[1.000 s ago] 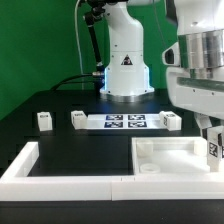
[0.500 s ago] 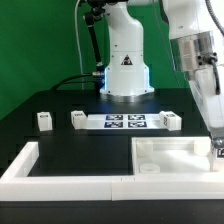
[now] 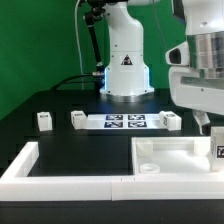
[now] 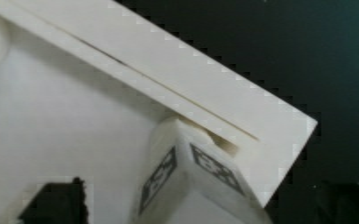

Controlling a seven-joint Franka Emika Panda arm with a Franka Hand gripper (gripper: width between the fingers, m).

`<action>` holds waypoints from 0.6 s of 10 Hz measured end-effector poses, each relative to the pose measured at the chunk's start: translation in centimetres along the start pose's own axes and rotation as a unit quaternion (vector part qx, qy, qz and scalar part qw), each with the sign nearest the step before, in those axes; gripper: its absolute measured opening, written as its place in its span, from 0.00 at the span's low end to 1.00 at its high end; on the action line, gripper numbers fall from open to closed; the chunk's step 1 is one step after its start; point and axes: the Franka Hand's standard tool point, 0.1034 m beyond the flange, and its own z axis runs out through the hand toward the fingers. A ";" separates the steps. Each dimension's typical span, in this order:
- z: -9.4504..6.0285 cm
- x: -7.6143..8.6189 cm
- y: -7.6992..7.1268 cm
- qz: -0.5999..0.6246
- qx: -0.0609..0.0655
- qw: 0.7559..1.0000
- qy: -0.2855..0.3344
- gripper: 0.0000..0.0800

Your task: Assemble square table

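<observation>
1. In the exterior view you see the whole layout. The square panel [image 3: 175, 153] lies flat on the black tabletop [image 3: 70, 140] toward the exterior view's right, inside the long L-shaped border wall [image 3: 60, 168].
2. That view alone shows three loose legs standing in a row farther back. The first loose leg [image 3: 43, 121] and the second loose leg [image 3: 77, 119] are to the left of the marker board [image 3: 125, 122]. The third loose leg [image 3: 170, 121] is just beside its right end.
3. The fourth leg, the corner leg [image 3: 218, 148], is half cut off by the exterior view's right edge, so its footing cannot be judged there.
4. The wrist view fills that gap. The corner leg stands upright in a corner of the panel, close against the inner side of the raised rim, with two tagged faces showing.
5. The wrist view also shows the gripper [image 4: 194, 208] straddling this leg with its fingers spread. The clearer finger [image 4: 53, 200] stands off the leg with bare white panel between them.
6. The other finger is only a dark shape against the dark tabletop and is hard to make out.
7. In the exterior view the right edge cuts off part of the gripper.
8. You cannot tell from either view whether the leg's base is fully seated in the panel.
</observation>
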 end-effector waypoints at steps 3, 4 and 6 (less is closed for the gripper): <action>-0.1 0.1 -0.2 -0.216 -0.019 0.976 0.019 0.81; -0.1 0.1 -0.4 -0.287 -0.022 0.957 0.025 0.81; -0.1 0.1 -0.4 -0.296 -0.021 0.955 0.025 0.65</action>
